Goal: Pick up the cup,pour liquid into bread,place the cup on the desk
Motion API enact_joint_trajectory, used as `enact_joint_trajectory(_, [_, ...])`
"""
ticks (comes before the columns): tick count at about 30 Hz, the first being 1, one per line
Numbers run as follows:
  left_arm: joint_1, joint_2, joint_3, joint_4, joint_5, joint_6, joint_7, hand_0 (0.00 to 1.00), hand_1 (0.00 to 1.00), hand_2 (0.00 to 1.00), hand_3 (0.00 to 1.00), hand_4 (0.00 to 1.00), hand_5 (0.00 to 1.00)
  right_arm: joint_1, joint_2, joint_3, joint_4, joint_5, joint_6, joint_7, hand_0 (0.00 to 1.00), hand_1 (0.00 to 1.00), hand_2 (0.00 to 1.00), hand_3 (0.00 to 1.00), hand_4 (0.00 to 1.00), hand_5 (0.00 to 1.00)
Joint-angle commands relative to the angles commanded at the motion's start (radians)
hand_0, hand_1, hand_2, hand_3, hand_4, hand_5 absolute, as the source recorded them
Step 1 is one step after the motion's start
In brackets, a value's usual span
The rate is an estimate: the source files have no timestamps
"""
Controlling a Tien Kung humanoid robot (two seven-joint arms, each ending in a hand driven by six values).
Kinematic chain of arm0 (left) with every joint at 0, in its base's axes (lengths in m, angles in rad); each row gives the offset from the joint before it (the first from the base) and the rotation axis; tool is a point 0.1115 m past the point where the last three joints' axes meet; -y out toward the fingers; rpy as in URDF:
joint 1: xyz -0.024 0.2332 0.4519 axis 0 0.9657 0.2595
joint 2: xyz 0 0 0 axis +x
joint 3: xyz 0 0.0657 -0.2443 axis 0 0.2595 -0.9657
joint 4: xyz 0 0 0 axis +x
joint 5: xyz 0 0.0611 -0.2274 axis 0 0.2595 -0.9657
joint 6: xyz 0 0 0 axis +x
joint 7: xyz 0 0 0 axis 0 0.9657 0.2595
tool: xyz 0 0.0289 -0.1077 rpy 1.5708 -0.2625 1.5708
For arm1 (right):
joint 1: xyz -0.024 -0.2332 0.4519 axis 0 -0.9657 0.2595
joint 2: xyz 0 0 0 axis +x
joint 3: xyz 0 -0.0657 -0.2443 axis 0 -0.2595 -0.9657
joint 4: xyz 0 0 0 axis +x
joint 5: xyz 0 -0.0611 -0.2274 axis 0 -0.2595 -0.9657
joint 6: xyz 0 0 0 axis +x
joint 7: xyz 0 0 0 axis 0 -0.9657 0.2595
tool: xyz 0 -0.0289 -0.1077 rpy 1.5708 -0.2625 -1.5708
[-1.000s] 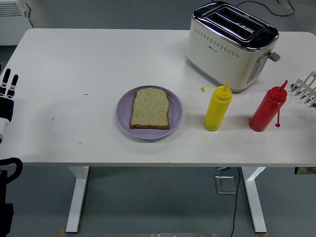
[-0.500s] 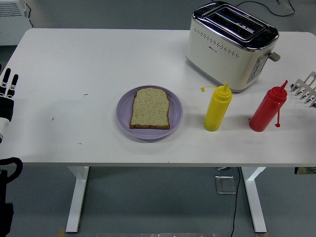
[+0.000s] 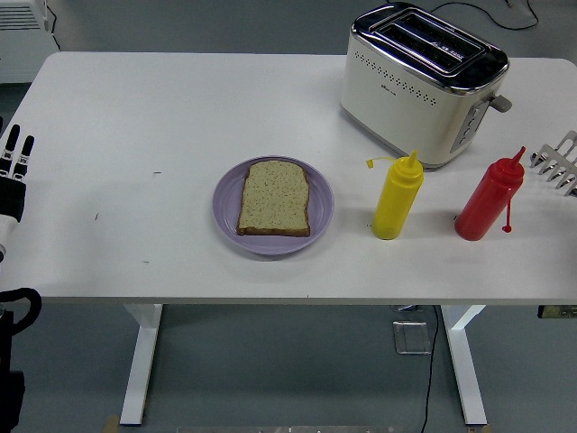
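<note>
Looking down over the white table [image 3: 180, 108], I see a slice of bread [image 3: 274, 198] lying flat on a purple plate [image 3: 227, 216] just left of the frame's centre. Right of the plate a yellow squeeze bottle [image 3: 397, 196] stands upright, its cap hanging off to the left on a thin tether. Further right stands a red squeeze bottle [image 3: 489, 196], also upright, its cap dangling at its right side. I see no cup as such; these two bottles are the only pouring vessels, and neither is touched by anything. Behind them, in the upper right of the frame, sits a cream and chrome toaster [image 3: 422, 85] set at an angle. At the right edge, level with the red bottle's top, a silvery metal rack with prongs pokes in; my right hand [image 3: 559, 162] is out of view. At the left edge, my left hand [image 3: 13, 176] hangs with its fingers straight, pointing up-frame and holding nothing, well apart from the plate.
</note>
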Motion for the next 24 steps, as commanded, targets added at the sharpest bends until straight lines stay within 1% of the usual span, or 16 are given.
enact_joint_trajectory(11, [0.005,0.000,0.005,0.000,0.001,0.000,0.000,0.787,0.745,0.744,0.703,0.514,0.994,-0.006,0.000,-0.004,-0.003,0.009,-0.014,-0.003,0.738,0.687,0.701,0.730,0.480,0.356])
enact_joint_trajectory(24, [0.006,0.001,0.006,0.000,0.001,-0.001,0.000,0.785,0.740,0.742,0.702,0.513,0.992,-0.005,0.002,-0.001,-0.005,0.003,-0.010,-0.009,0.744,0.685,0.701,0.728,0.481,0.351])
